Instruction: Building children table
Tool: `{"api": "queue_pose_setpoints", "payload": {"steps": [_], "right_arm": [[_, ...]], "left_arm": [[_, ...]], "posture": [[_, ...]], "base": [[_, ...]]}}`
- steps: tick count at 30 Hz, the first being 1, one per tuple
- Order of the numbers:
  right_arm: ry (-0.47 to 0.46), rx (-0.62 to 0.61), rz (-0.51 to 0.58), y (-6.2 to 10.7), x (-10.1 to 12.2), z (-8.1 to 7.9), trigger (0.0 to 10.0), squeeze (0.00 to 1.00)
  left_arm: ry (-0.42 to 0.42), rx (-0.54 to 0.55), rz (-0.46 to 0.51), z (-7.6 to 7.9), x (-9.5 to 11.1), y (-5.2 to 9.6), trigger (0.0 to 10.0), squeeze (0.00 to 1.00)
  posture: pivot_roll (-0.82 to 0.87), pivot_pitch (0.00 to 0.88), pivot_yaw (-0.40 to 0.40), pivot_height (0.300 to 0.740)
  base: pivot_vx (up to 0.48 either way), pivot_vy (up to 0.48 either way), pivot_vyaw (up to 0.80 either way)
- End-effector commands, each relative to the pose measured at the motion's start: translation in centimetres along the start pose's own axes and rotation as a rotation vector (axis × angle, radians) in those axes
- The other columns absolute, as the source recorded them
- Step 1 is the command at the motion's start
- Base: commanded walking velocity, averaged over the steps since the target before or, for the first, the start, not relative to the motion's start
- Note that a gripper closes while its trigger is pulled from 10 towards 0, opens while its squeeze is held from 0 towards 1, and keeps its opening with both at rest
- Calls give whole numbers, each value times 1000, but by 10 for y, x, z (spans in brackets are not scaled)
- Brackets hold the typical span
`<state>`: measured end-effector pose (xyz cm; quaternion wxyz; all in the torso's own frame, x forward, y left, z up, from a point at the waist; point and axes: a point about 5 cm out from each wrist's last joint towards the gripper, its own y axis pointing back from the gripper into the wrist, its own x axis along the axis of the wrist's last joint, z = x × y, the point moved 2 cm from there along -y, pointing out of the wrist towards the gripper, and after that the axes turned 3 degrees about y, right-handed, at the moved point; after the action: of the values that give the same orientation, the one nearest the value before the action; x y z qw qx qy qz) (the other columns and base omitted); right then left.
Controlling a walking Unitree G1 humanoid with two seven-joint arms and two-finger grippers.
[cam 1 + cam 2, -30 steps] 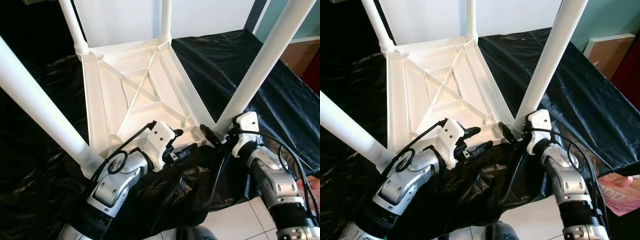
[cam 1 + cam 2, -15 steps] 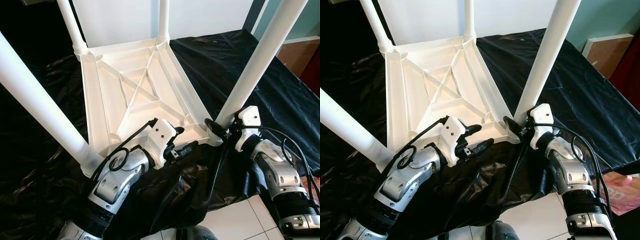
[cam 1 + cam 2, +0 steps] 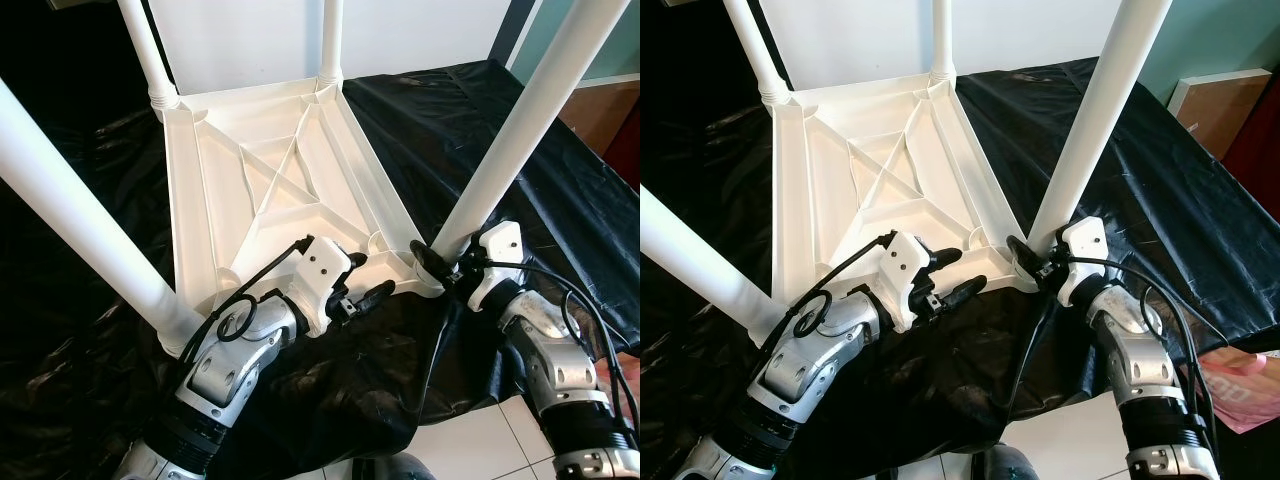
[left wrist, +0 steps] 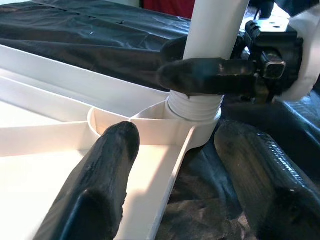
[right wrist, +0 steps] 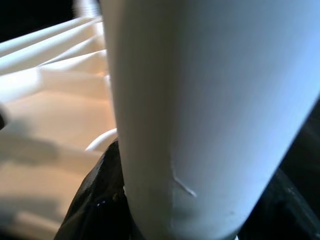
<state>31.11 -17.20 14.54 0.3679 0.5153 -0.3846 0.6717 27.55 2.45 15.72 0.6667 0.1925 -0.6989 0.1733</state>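
Note:
A white plastic children table (image 3: 270,190) lies upside down on a black sheet, its legs pointing up. My right gripper (image 3: 432,262) is shut around the base of the near right leg (image 3: 510,130), just above its threaded collar (image 4: 195,107). In the right wrist view that leg (image 5: 210,100) stands close between the dark fingers (image 5: 95,200). My left gripper (image 3: 368,278) is open and straddles the table's near rim beside that corner, one finger (image 4: 107,175) inside the tray and the other finger (image 4: 265,175) outside over the sheet.
The black sheet (image 3: 470,110) drapes over the near edge down to a pale tiled floor (image 3: 470,450). The near left leg (image 3: 80,210) slants up by my left arm. A wooden board (image 3: 1220,100) and a pink item (image 3: 1240,390) lie to the right.
My right gripper has closed in on the base of the near right leg, and its wrist has shifted slightly. My left gripper has stayed at the rim.

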Motion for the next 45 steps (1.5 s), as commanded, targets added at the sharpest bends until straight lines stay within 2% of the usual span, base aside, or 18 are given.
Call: {"api": "queue_pose_setpoints", "payload": {"steps": [1,2,6,13,15,17,18,19,22,26,35,36,45], "right_arm": [[-32,-119,-67,8,-12,2,10000,0],[-32,-119,-67,8,-12,2,10000,0],[-88,-384,-88,13,-17,0,10000,0],[-82,-543,-143,18,-26,-4,10000,0],[-98,-631,-181,21,-32,-7,10000,0],[-98,-631,-181,21,-32,-7,10000,0],[-105,-663,-195,22,-34,-10,10000,0],[-121,-689,-214,19,-34,-20,10000,0],[-128,-684,-207,17,-31,-26,10000,0],[-128,-682,-190,17,-28,-27,10000,0],[-70,-701,-160,19,-20,-17,10000,0],[-67,-694,-153,19,-18,-16,10000,1000],[-107,-491,-48,21,-7,-16,10000,1000]], "left_arm": [[7,-89,-4,12,-3,-2,10000,0],[7,-89,-4,12,-3,-2,10000,0],[12,-97,-4,15,-5,-3,10000,0],[9,-88,-5,13,-6,-3,10000,0],[4,-84,-6,12,-7,-2,10000,0],[4,-84,-6,12,-7,-2,10000,0],[1,-83,-7,12,-7,-2,10000,0],[-5,-75,-14,9,-9,0,10000,0],[-6,-67,-15,6,-9,1,10000,0],[-4,-68,-13,7,-8,1,10000,0],[-13,-77,-9,8,-8,-1,10000,0],[-16,-71,-5,8,-7,-1,10000,0],[-55,-31,4,3,-6,1,10000,0]], "posture": [[-30,151,-46,740],[-30,151,-46,740],[-33,144,-55,740],[-23,128,-61,740],[-18,122,-62,740],[-18,122,-62,740],[-16,121,-64,740],[-17,126,-61,740],[-18,126,-55,740],[-21,129,-53,740],[-26,131,-48,740],[-22,133,-49,740],[-13,140,-51,740]], "base": [[0,0,0],[0,0,0],[0,0,0],[0,0,0],[0,0,0],[0,0,0],[0,0,0],[0,0,0],[0,0,0],[0,0,0],[0,0,0],[0,0,0],[0,0,0]]}}
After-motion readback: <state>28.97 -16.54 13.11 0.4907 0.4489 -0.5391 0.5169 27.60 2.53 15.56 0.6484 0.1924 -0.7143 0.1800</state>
